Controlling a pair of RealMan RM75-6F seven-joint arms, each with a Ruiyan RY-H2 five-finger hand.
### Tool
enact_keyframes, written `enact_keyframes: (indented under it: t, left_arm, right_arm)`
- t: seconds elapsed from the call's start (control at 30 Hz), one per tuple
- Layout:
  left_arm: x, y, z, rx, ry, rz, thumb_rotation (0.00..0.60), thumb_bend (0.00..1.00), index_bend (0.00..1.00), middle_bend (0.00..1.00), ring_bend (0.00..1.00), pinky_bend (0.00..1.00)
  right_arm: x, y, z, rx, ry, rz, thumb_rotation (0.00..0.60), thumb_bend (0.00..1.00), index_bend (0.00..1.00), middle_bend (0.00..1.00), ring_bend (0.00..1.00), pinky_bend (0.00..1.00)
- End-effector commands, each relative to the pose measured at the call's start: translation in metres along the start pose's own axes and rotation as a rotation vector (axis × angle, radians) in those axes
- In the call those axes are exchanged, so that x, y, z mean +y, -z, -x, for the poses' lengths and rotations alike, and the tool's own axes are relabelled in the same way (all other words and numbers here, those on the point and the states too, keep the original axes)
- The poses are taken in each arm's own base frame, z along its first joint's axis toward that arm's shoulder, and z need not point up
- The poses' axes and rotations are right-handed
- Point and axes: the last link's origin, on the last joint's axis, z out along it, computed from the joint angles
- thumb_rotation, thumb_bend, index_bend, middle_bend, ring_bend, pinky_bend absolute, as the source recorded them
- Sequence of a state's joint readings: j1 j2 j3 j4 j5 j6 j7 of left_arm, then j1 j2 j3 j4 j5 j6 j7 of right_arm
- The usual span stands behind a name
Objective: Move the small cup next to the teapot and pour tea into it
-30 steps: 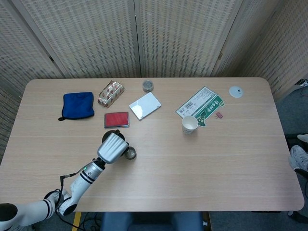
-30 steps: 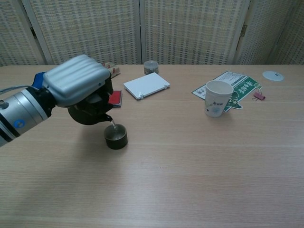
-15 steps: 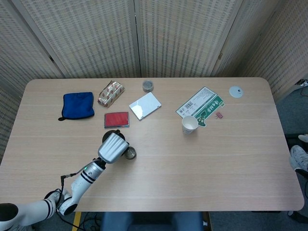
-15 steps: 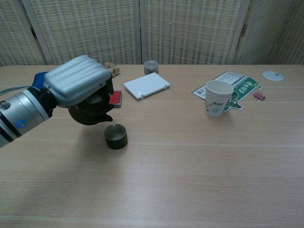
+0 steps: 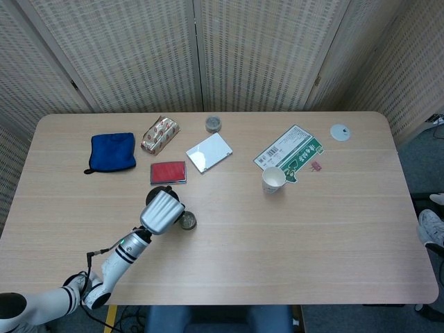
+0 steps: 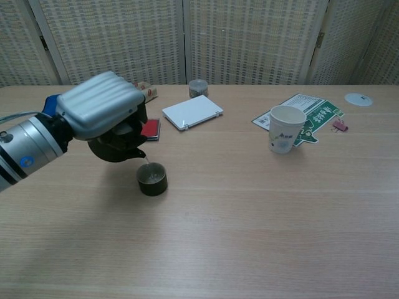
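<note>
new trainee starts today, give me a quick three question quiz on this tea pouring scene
1. True or false: the left hand holds the teapot tilted, its spout over the small cup.
2. Which thing lies nearest the paper cup? A) blue cloth B) green and white leaflet C) red case
3. Fill in: the white box lies just in front of a small round ____.

Key
1. True.
2. B, the leaflet lies right behind the paper cup.
3. Tin.
</note>
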State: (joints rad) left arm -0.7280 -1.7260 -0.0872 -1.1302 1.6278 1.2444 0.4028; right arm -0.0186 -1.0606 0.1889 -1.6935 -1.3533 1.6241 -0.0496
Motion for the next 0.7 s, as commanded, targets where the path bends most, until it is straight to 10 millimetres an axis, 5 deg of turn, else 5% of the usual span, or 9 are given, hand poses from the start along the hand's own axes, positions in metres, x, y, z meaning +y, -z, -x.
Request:
enact_keyframes:
  t: [0.03,0.7]
  left_arm:
    - [-0.0004,0.0001,0.0003,0.0,-0.004,0.001,0.6,0.36,1.0,1.0,1.0,0.57]
    - [0.0004,-0.0003,0.0011,0.014,-0.044,0.023,0.6,0.36,1.0,1.0,1.0,0.57]
  right_arm:
    - [0.0001,0.0001,-0.0002,0.0,0.0,0.0,0.6,0.2,0.31,0.28,0.18,0.27]
    - [0.0002,-0.0002,-0.0006,0.007,0.004,0.002,0.6,0.2,0.31,0.28,0.18,0.27]
